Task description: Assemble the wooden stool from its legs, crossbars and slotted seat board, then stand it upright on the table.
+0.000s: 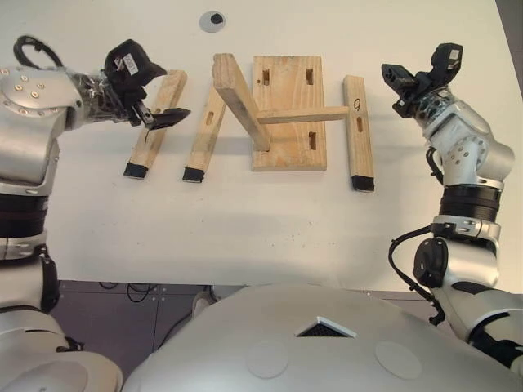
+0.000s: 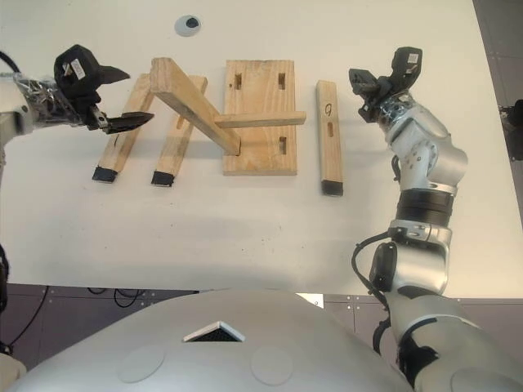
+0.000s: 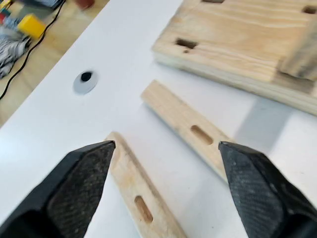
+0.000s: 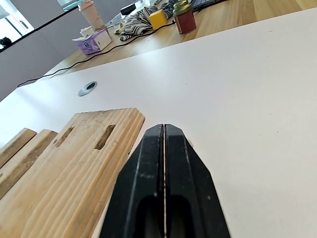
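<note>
Stool parts are lying spread across the white table (image 1: 270, 204), with the slotted seat board (image 1: 288, 143) resting flat at the centre. One tilted leg (image 1: 239, 96) is leaning over the board's left edge, and a crossbar (image 1: 306, 115) joined to it is running rightward above the board; whether that leg is sitting in a slot cannot be told. Two more legs are lying flat side by side to the left of the board, the outer leg (image 1: 154, 131) and the inner leg (image 1: 206, 131), each showing a slot and a dark foot cap. A fourth leg (image 1: 358, 135) is lying near the board's right edge. The left gripper (image 1: 170, 118) is hovering over the outer leg with its fingers (image 3: 81, 183) spread wide, holding nothing. The right gripper (image 1: 391, 73) is hanging above the table to the right of the fourth leg, its fingers (image 4: 148, 163) pressed together on nothing. A round cable grommet (image 1: 213, 20) is sitting in the tabletop beyond the legs.
</note>
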Available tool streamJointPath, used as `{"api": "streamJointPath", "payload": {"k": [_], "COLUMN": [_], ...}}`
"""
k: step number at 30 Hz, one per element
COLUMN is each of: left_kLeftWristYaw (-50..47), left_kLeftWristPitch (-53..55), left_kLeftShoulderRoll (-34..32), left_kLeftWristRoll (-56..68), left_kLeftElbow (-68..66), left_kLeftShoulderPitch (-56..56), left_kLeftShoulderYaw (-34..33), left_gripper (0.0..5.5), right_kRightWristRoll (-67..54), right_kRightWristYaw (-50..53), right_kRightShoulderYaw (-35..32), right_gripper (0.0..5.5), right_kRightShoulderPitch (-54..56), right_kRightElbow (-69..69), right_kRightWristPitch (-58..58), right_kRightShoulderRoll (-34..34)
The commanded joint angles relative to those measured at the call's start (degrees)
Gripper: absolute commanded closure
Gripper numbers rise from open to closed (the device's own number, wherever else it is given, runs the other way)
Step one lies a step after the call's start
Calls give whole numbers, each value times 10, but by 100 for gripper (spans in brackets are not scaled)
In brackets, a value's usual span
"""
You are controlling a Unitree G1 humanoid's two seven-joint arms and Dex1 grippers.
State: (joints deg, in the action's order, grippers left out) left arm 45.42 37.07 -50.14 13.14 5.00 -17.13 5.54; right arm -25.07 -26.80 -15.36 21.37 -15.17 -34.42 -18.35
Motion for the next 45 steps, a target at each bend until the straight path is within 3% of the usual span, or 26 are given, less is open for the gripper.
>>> {"api": "streamJointPath", "payload": {"k": [1,4,15,27,30,35,39,45], "left_kLeftWristYaw": [-77,-102,-104,-83,-92,-72,-12,21], "left_kLeftWristPitch": [67,98,27,44,31,-12,21,113], "left_kLeftShoulderRoll": [51,63,63,84,89,118,159,207], "left_kLeftWristRoll": [2,6,-19,30,24,75,172,337], "left_kLeftElbow": [3,16,-98,-40,-42,-8,19,48], "left_kLeftShoulderPitch": [70,108,167,188,189,124,-34,-185], "left_kLeftShoulderYaw": [-40,-64,-80,-114,-119,-152,-134,-154], "left_gripper": [166,166,166,337,350,350,350,350], "right_kRightWristRoll": [-21,-28,-27,-25,-36,-115,-281,-433], "right_kRightWristYaw": [32,38,36,41,36,-1,-93,-190], "right_kRightShoulderYaw": [-25,-24,-7,3,-2,-25,-66,-85], "right_gripper": [550,550,550,550,550,463,396,303], "right_kRightShoulderPitch": [-15,1,9,12,25,76,186,262], "right_kRightElbow": [46,47,55,63,66,86,56,83], "right_kRightWristPitch": [-6,-6,-11,-15,-25,-106,-241,-318], "right_kRightShoulderRoll": [16,13,2,-6,-8,-19,-22,-22]}}
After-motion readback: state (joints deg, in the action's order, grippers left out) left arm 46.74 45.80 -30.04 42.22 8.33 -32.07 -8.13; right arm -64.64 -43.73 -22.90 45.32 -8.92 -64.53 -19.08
